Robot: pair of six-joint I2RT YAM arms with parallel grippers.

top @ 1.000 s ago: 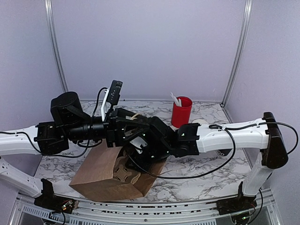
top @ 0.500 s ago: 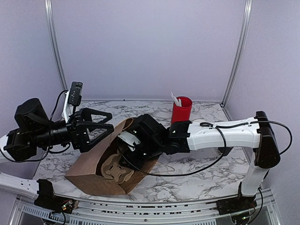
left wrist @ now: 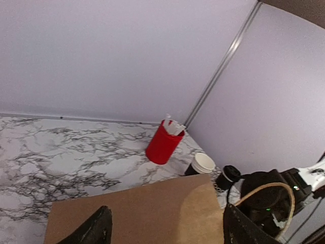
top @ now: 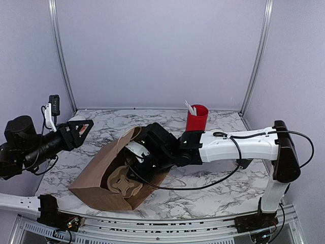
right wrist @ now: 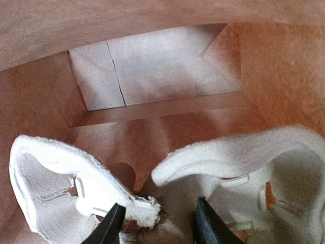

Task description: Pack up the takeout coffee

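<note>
The takeout coffee (left wrist: 230,174), a small black cup with a black lid, stands at the far right of the table in the left wrist view; in the top view the right arm hides it. A brown paper bag (top: 99,178) lies on its side, mouth toward the right. My right gripper (top: 136,161) reaches into the mouth, shut on a pulp cup carrier (top: 122,184). In the right wrist view the carrier (right wrist: 244,152) sits between my fingers (right wrist: 112,227) inside the bag. My left gripper (top: 86,126) is open and empty, left of the bag, with the bag's side (left wrist: 137,213) below it.
A tall red cup (top: 196,121) with white utensils stands at the back; it also shows in the left wrist view (left wrist: 162,145). A stack of lidless black cups (left wrist: 202,163) stands beside the coffee. Side walls and metal posts enclose the marble table (top: 213,188).
My left arm has pulled back to the left, away from the bag's mouth. My right gripper has pushed the carrier further into the bag, and the bag has slid a little left.
</note>
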